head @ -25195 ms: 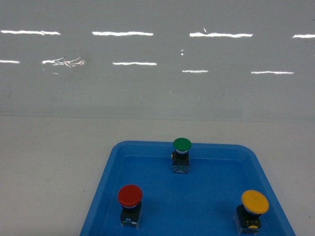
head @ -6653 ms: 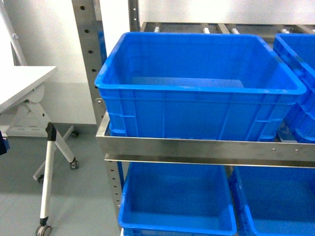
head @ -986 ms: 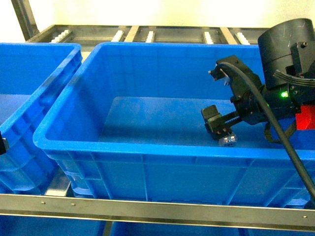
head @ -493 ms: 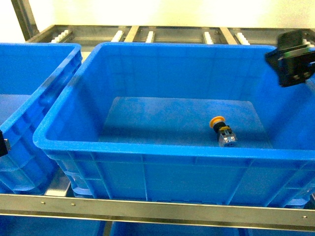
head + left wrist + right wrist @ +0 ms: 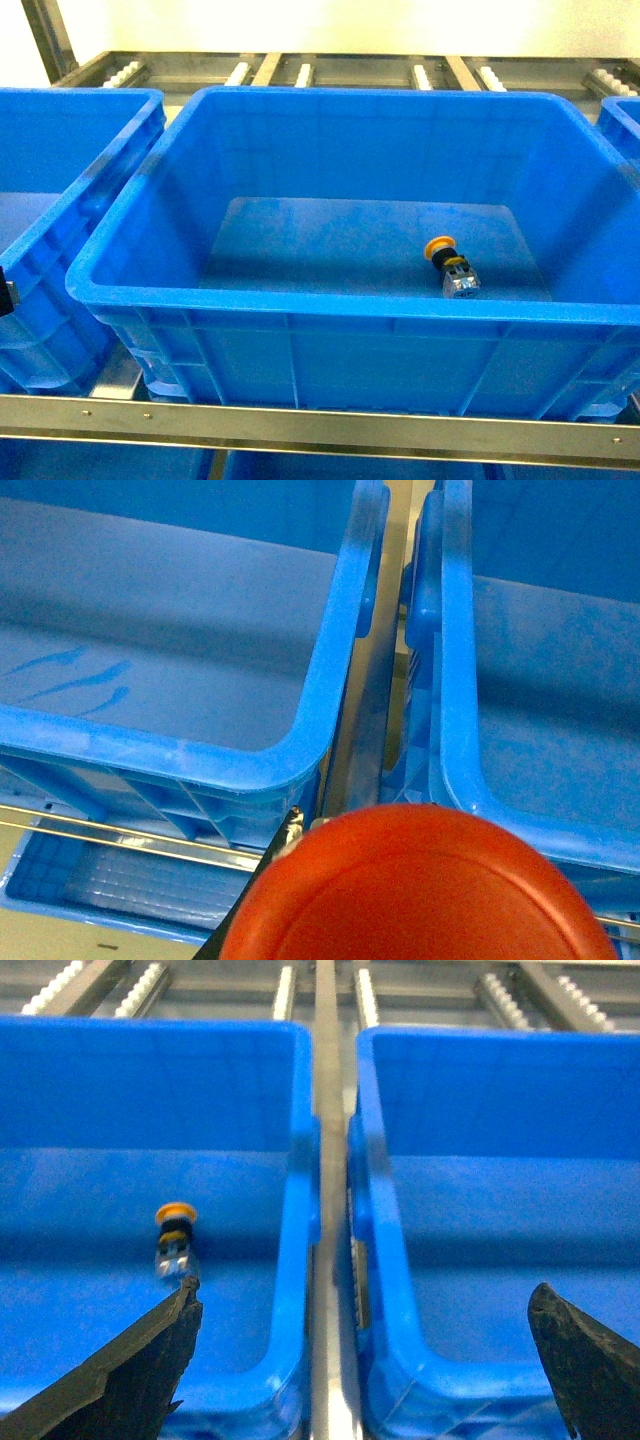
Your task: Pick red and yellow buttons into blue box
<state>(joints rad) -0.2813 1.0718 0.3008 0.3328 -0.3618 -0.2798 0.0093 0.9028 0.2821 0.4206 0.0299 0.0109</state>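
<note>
Head view: the right arm that hung over the blue box (image 5: 330, 300) a second earlier had cleared out, leaving the yellow button (image 5: 450, 265) on its side on the floor near the front right, so half the job looked done. Left wrist view: the red button (image 5: 420, 890) filled the lower frame, evidently clamped by the left gripper, though its fingers were hidden. Right wrist view: the right gripper (image 5: 365, 1360) stood spread and empty.
</note>
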